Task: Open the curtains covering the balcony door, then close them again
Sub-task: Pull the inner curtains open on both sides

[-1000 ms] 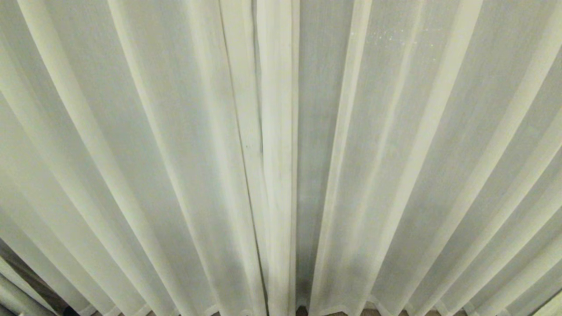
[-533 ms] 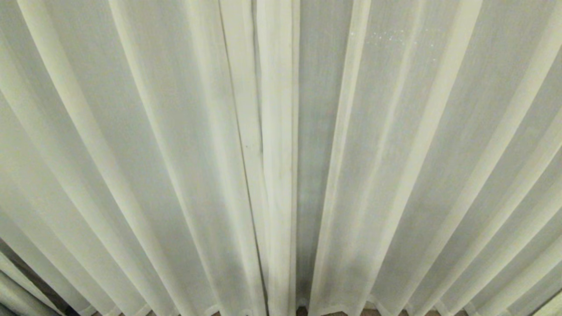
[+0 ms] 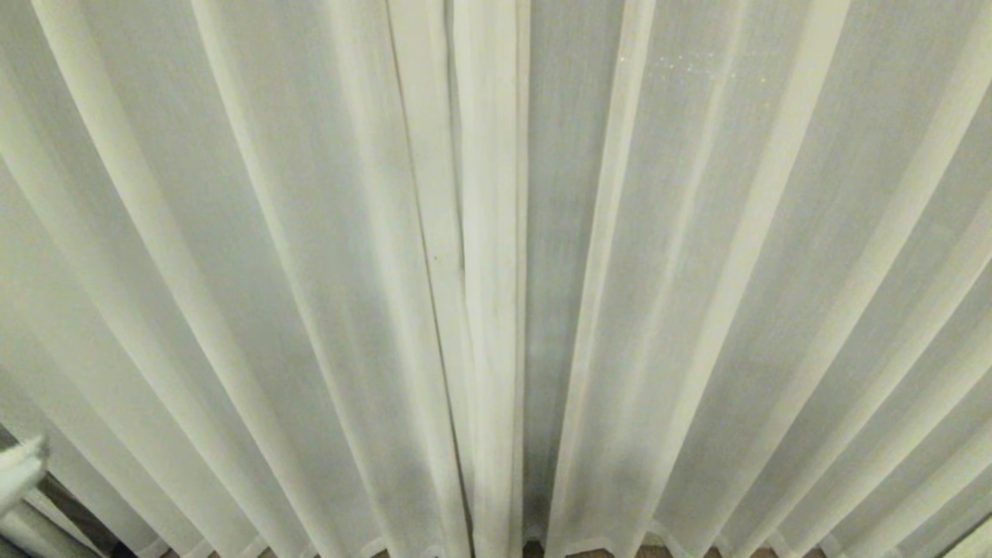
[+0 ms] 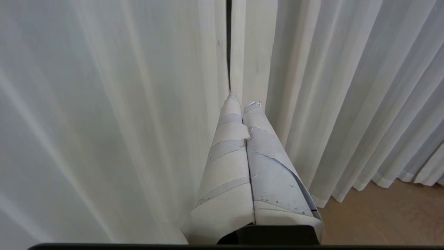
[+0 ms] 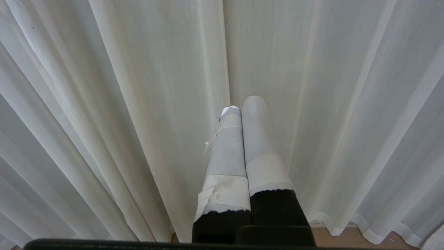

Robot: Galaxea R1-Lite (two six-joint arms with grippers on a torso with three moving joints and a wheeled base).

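Overhead first, from my head camera: the curtains (image 3: 496,279) hang fully drawn and fill nearly the whole frame, their two panels meeting at a narrow vertical seam (image 3: 449,310) slightly left of centre. No glass or frame of the balcony door shows; I judge it lies entirely hidden behind the fabric. A pale blurred tip at the lower left edge is my left end effector (image 3: 19,465), just entering view and well apart from the seam.

Left wrist camera: my left end effector (image 4: 242,100) is clenched, its two tape-wrapped fingers (image 4: 229,156) pressed together with nothing between them. The tips point at the dark slit (image 4: 228,45) where the panels meet, close to the cloth; whether they touch it I cannot tell. Wavy hems rest near the brown floor (image 4: 381,215).

Right wrist camera: my right end effector (image 5: 242,104) is likewise clenched and empty, its taped fingers (image 5: 225,149) aimed at an unbroken pleat, near it. A strip of floor (image 5: 347,236) shows below the hem.

Progress, as a judgement: nothing of the task is yet done. The panels are not parted, so the opening, the exposure of the door, and the later re-closing all remain. The seam looks the natural entry point for my left arm.
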